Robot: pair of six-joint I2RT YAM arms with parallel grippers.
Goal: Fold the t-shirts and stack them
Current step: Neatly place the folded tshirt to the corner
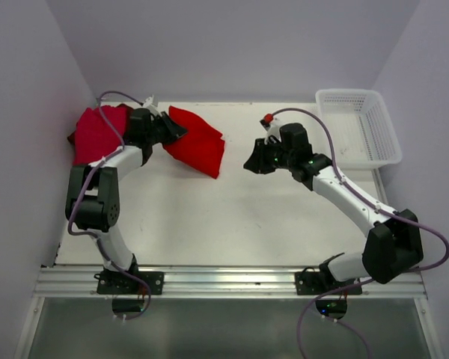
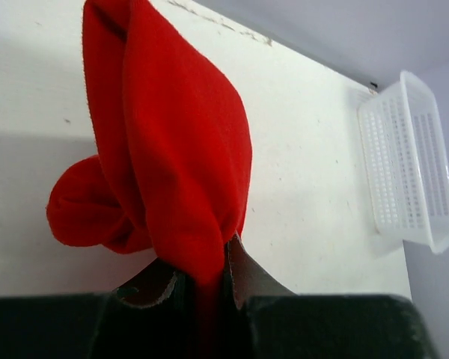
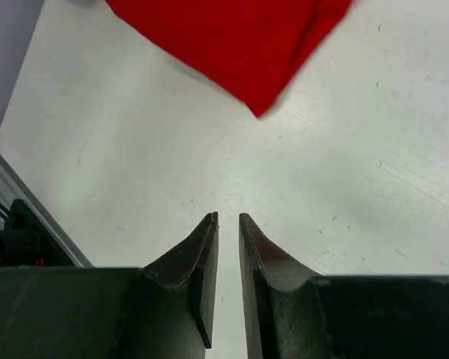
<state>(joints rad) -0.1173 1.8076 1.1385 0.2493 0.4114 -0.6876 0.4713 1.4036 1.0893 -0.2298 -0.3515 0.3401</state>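
- The table carries everything. Its near and middle parts are bare, so you have room to spread a shirt flat there.
- The red t-shirt lies toward the far left of the table as a loose, folded-over mass, with one end gathered up off the surface.
- A red heap sits in the far left corner, just behind the left arm. You cannot tell from here whether it is folded shirts or loose cloth.
- The white mesh basket stands in the far right corner, well apart from the cloth, with nothing in it.
- Your left gripper pinches a thick bunch of the red t-shirt, several layers at once.
- Your right gripper hangs over bare table near the shirt's near corner, its jaws a narrow slit apart and holding nothing.
- Risk: pull with the left alone and the shirt will likely come as a twisted lump, because the pinch is on a gather and not on one hem.
- Risk: a swing toward the far left corner could drag the red heap.
- Risk: with jaws this narrow, the right gripper may shove the corner rather than take it.
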